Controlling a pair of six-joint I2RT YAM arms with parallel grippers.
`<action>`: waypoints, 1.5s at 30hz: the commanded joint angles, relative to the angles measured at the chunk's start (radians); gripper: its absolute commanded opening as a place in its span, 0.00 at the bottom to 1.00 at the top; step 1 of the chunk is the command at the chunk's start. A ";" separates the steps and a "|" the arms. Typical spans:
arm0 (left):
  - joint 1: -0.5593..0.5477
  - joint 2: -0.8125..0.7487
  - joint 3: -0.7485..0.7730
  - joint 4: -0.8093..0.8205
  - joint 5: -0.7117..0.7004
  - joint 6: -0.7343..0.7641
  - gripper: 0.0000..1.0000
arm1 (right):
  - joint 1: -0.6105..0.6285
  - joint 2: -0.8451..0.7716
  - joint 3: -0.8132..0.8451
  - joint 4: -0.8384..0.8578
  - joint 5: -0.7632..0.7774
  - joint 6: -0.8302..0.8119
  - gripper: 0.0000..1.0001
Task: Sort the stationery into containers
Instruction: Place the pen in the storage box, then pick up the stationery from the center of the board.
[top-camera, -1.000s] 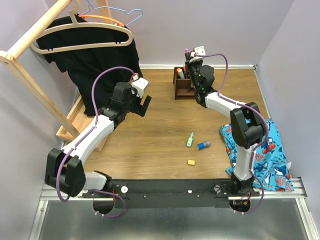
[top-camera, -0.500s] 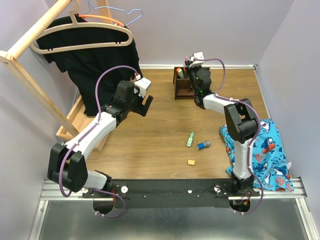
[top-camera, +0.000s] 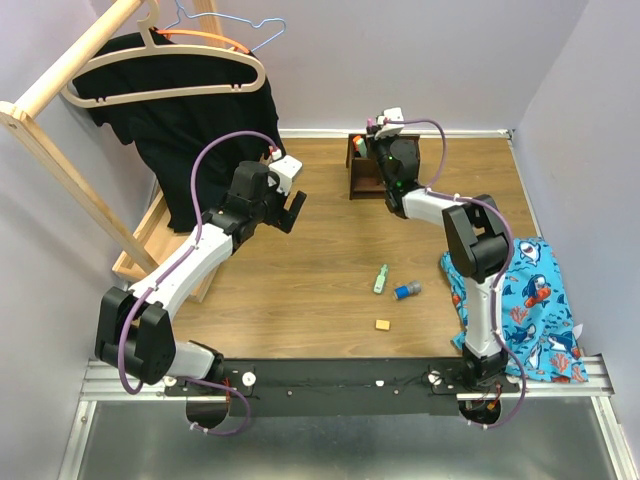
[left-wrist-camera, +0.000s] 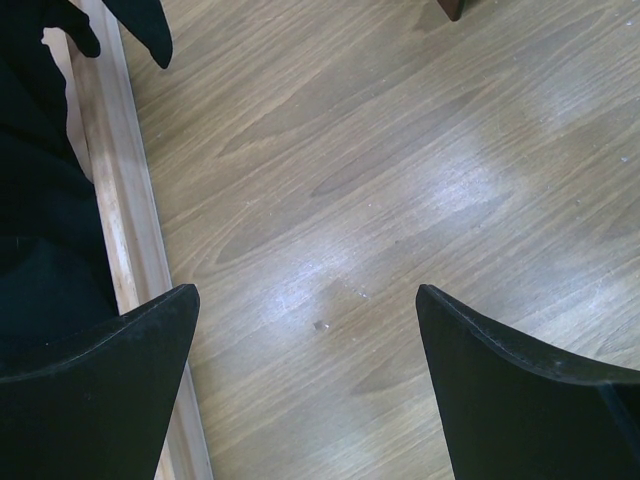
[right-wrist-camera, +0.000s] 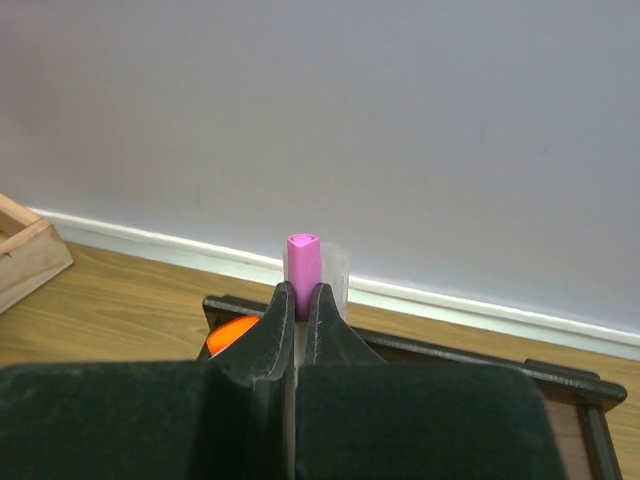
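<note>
My right gripper (top-camera: 379, 140) is shut on a pink pen (top-camera: 371, 125) and holds it upright over the dark brown organizer (top-camera: 364, 178) at the back wall. In the right wrist view the pen's pink end (right-wrist-camera: 303, 260) sticks up between my shut fingertips (right-wrist-camera: 275, 315), above the organizer's rim (right-wrist-camera: 450, 351); an orange highlighter (right-wrist-camera: 224, 336) stands inside. A green bottle (top-camera: 381, 278), a blue-capped tube (top-camera: 405, 291) and an orange-yellow eraser (top-camera: 382, 324) lie on the floor mid-table. My left gripper (top-camera: 291, 212) is open and empty, its fingers (left-wrist-camera: 100, 390) wide apart over bare wood.
A light wooden clothes rack (top-camera: 60, 150) with a black garment (top-camera: 190, 130) stands at the left; its base (left-wrist-camera: 120, 200) and the black cloth (left-wrist-camera: 40, 220) show in the left wrist view. A blue fish-print cloth (top-camera: 530, 300) lies at the right edge.
My right gripper has moved down with the pink pen, closer over the organizer. The left arm shifted a little early on, then stayed still.
</note>
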 joint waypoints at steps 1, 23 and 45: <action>-0.002 -0.006 0.016 0.018 -0.016 -0.001 0.99 | -0.005 -0.048 -0.040 -0.030 0.001 0.013 0.11; 0.007 -0.207 -0.141 0.076 0.075 -0.066 0.99 | -0.003 -0.527 -0.231 -0.786 -0.108 0.189 0.52; -0.001 -0.189 -0.174 0.036 0.104 -0.192 0.99 | 0.011 -0.397 -0.251 -1.463 -0.252 0.769 0.56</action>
